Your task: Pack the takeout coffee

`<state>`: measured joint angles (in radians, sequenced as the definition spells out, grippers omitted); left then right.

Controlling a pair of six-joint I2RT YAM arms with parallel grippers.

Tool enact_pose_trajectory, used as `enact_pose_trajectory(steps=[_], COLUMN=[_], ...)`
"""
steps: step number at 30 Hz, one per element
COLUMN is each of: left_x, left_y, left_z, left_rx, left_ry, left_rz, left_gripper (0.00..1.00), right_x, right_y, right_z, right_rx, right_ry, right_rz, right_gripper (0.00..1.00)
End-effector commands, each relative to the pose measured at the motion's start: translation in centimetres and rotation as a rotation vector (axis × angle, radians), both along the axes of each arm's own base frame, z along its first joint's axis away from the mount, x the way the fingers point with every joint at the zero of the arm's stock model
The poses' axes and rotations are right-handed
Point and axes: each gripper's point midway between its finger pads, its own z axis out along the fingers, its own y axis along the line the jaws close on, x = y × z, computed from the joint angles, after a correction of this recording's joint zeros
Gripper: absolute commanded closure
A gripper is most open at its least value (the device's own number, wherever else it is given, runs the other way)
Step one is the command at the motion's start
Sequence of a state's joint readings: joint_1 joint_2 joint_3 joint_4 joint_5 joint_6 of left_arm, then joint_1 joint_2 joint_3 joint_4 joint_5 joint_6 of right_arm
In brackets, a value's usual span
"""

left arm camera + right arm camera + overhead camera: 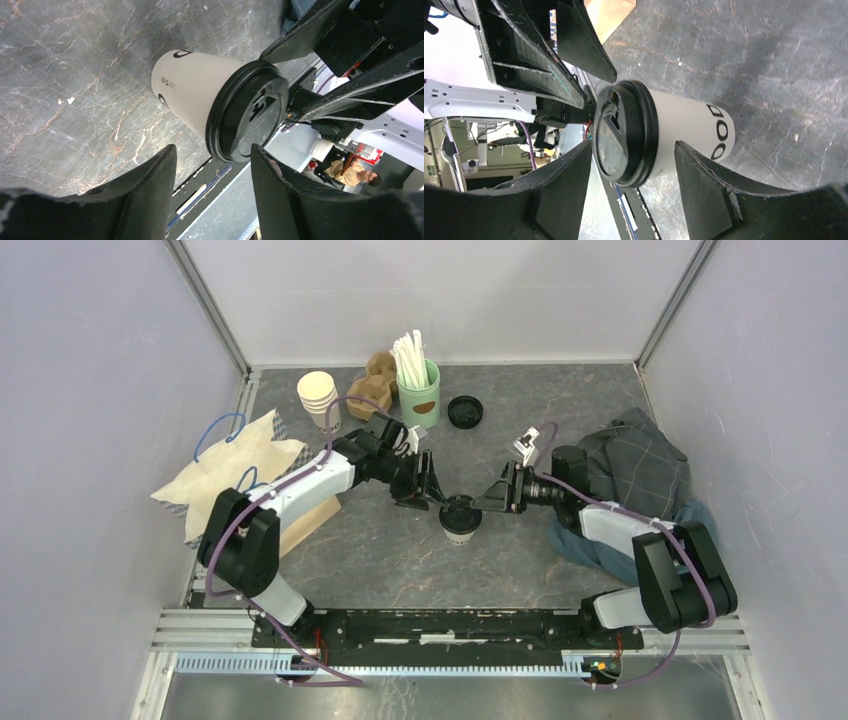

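- The takeout coffee [460, 520] stood upright near the middle of the worktop [400, 570], between the two claws and ahead of both arm bases.
- Left claw [214, 152]: fingers spread wide and holding nothing. The cup sat just beyond the gap between the tips, on the claw's own line.
- Right claw [633, 147]: likewise spread wide and empty. It faced the cup from the opposite side, with the rim of the lid lying in the mouth of the gap; contact could not be told.
- Each claw blocked the approach from its own side, while the near and far sides of the cup lay open.
- Cup body: smooth white paper, tapering towards the base, with dark print [719, 135] on its side.
- Domed lid [250, 117]: round, glossy black plastic with moulded ridges.
- Worktop: dark grey with pale marble-like veins.
- Far edge, well apart from the cup: stacked white cups [318, 395], a brown moulded cup carrier [372, 380], a green holder [420, 395] filled with white sticks, and a loose black lid [465, 412].
- Left side: a crumpled cream bag [235, 470] with blue loop handles, and a flat brown paper bag [312, 520] partly under the left arm.
- Right side: a rumpled grey checked cloth [640, 465] behind the right arm.
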<state>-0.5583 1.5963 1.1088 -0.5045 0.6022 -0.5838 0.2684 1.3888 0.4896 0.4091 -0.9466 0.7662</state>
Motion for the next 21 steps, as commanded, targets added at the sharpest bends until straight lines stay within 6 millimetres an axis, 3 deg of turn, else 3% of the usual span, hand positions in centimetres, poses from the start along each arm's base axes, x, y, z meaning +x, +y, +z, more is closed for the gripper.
enact_pose_trajectory(steps=[1,4,6,12,14,17,21], left_x=[1.2,1.2,1.0,-0.5,-0.4,0.3,1.1], left_y=[-0.9,-1.1,-1.0,1.1,1.9,1.9,0.9], left_z=[2.9,1.9,0.5,-5.3,-6.0,-4.7,-0.5], left_rx=[-0.051,-0.053,-0.038,0.084,0.131,0.14,0.077], left_ry=[-0.049,-0.024,-0.005,0.054,0.035,-0.004,-0.06], left_rz=[0.002,0.005,0.007,0.011,0.007,-0.008,-0.011], left_gripper=[0.36,0.37,0.41,0.52,0.54,0.53,0.34], right_x=[1.0,1.3,1.0,-1.2,-1.6,-0.9,0.1], right_y=[0.3,0.4,0.2,-0.4,-0.5,-0.3,-0.3], right_z=[1.5,1.0,-0.1,-4.2,-5.3,-4.2,-1.8], right_rx=[-0.01,-0.003,-0.006,-0.016,-0.024,-0.008,-0.047], right_ry=[-0.037,-0.028,-0.006,0.056,0.079,0.066,0.004], right_rz=[0.027,0.014,0.002,-0.017,-0.019,-0.019,-0.001], right_gripper=[0.32,0.35,0.42,0.55,0.57,0.56,0.37])
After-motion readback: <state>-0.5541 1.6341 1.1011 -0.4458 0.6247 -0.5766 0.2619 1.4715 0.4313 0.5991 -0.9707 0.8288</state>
